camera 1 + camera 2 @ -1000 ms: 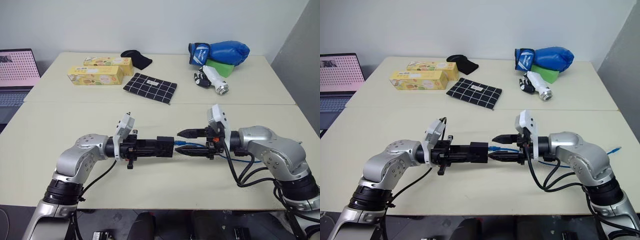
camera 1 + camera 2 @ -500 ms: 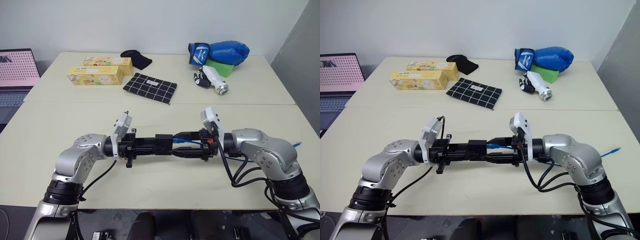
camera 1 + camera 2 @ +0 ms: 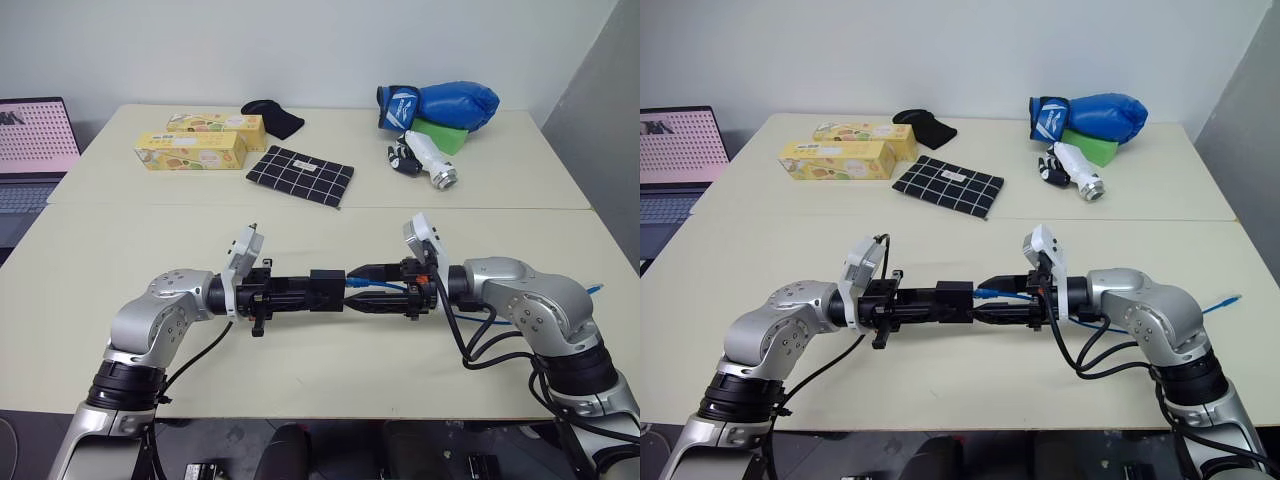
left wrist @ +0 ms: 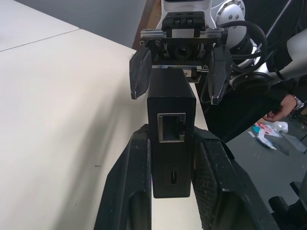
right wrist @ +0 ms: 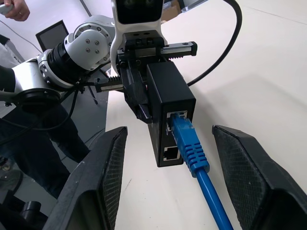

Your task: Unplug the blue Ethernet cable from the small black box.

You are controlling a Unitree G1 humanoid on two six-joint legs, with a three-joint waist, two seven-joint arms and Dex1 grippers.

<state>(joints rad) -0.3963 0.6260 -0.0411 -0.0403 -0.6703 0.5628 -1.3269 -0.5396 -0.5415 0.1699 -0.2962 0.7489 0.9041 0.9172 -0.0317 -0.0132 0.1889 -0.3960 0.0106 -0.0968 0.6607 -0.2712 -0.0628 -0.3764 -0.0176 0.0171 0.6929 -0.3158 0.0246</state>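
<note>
- I have the left gripper (image 3: 318, 293) holding the small black box (image 3: 327, 291) clear above the bench (image 3: 120, 250), its fingers (image 4: 136, 191) clamped on the box's sides
- The blue Ethernet cable (image 5: 189, 143) sits plugged into the box's face; its blue boot juts toward the right gripper (image 3: 362, 288)
- Right fingers (image 5: 98, 172) stand apart, either side of the plug, not yet touching
- Step in hand, as I judge it: closing on the plug; next I must pinch the boot and latch, then draw straight away from the box

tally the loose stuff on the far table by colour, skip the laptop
Yellow: 2, two long yellow cardboard boxes
Black: 2, a black rounded pad and a black cloth with a white grid
Blue: 1, a blue boxing glove
Green: 1, a green block
White: 1, a white and black gadget
Total: 7
</note>
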